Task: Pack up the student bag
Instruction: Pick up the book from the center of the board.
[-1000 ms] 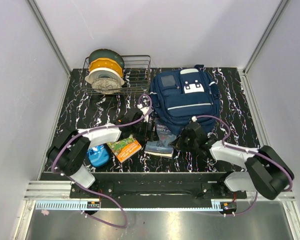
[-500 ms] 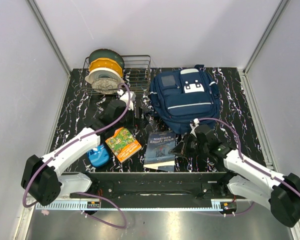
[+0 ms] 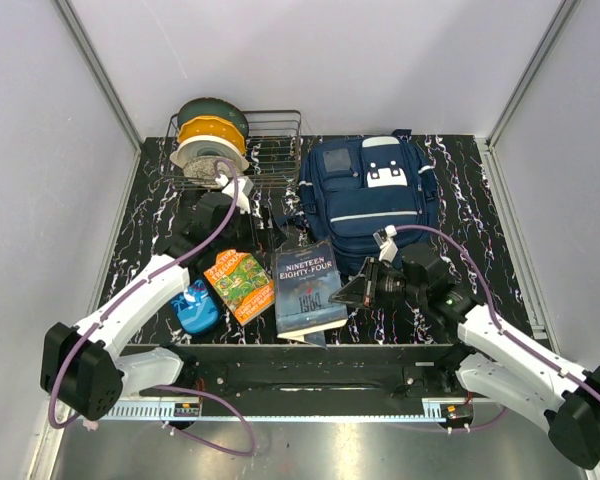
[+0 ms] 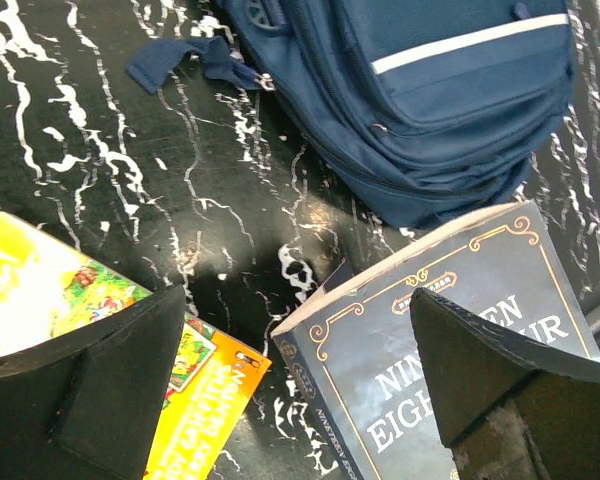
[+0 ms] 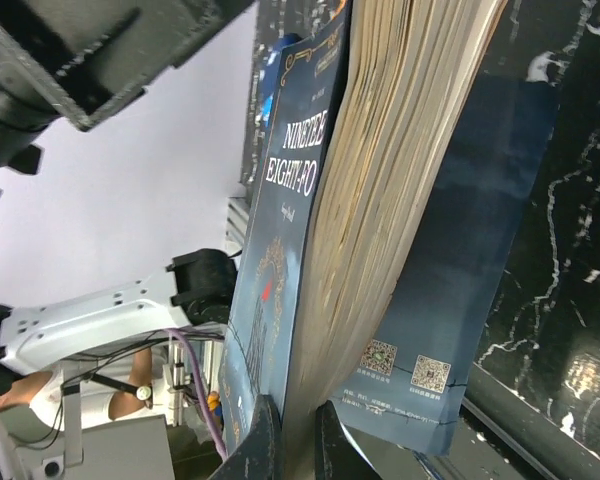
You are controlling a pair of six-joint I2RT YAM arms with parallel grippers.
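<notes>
Right gripper [image 5: 298,432] of mine is pinching the book [image 3: 307,287] by its page edge, jaws nearly pressed together. It is lifting the book upward, close beside the student bag [image 3: 372,195]. My left gripper [image 4: 300,395] is hanging spread wide, pulled back toward the wire rack [image 3: 275,150]. The student bag is lying front-up at the table's [image 3: 460,200] back right. Whether it is unzipped I cannot tell.

One student bag [image 3: 370,195]; two books: navy book [image 3: 308,288], orange book [image 3: 239,285]; four dishes [image 3: 208,157]; one wire rack [image 3: 275,140]; one blue item [image 3: 196,310].
</notes>
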